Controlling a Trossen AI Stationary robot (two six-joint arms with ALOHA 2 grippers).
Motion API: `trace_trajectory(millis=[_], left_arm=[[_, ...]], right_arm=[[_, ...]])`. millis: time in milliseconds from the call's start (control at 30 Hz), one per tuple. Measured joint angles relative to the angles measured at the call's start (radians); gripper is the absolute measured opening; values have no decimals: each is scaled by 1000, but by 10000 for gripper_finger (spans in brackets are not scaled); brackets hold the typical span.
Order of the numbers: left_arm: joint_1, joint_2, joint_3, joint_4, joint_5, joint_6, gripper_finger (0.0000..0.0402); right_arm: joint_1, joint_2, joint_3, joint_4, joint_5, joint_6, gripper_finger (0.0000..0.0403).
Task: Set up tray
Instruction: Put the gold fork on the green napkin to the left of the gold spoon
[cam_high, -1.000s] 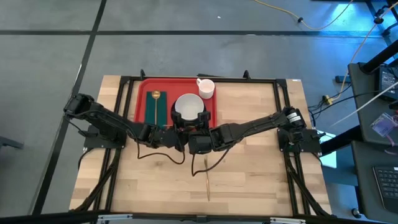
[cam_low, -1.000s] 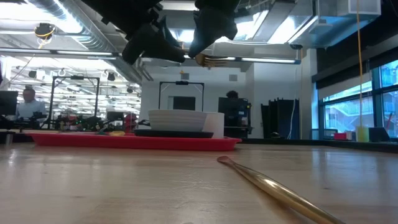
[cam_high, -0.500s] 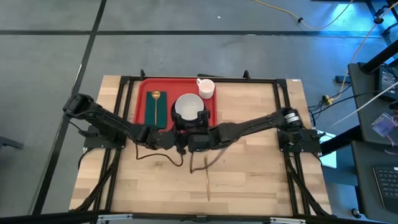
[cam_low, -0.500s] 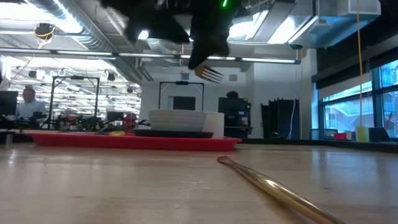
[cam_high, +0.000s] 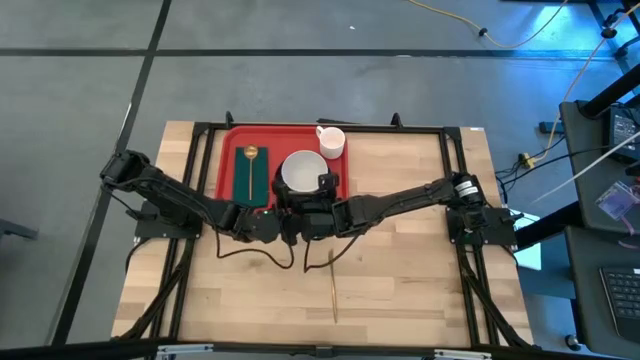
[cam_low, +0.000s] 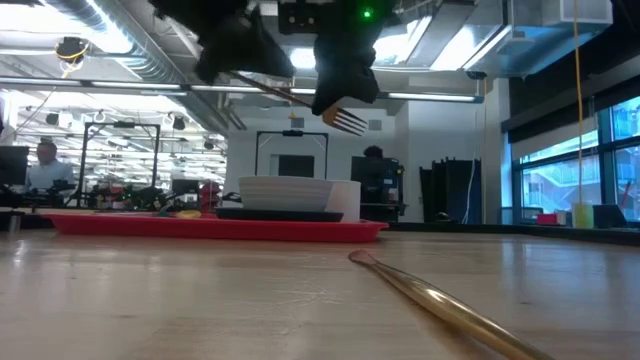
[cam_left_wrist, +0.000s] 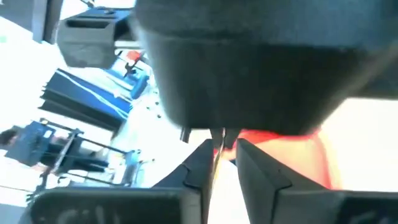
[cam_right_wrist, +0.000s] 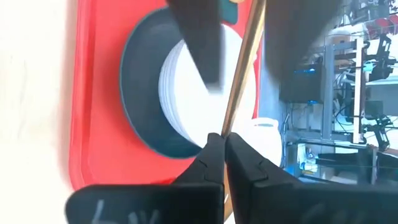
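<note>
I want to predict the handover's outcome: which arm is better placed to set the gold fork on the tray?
Probably the left. The right gripper is shut on the fork, but the left gripper is opening around its handle, and the open spot beside the napkin lies on the left's side of the tray.

A lab — exposed ceiling ducts, equipment racks, seated person.

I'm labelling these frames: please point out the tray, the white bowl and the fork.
tray (cam_high: 232, 140): high view, bare red floor near its far left corner.
white bowl (cam_high: 300, 170): high view, its inside.
fork (cam_low: 348, 120): low view, its tines.
</note>
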Motion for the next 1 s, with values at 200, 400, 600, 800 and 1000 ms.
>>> trace_trajectory(millis=[200, 400, 600, 800, 1000], left_arm=[[-64, -119, -3, -250, 7, -228, 130], [-63, -246, -23, -314, 119, -349, 166], [-58, -234, -24, -323, 133, -258, 173], [-36, -212, -25, -323, 89, -249, 165], [-7, -205, -25, -323, 93, -241, 151]], right_arm=[[18, -9, 1, -86, -8, 59, 0], [43, -13, 2, -79, -8, 52, 0], [65, -15, 2, -31, 30, 24, 0], [74, -16, 2, -24, 30, 20, 0], [75, -16, 2, -25, 31, 21, 0]])
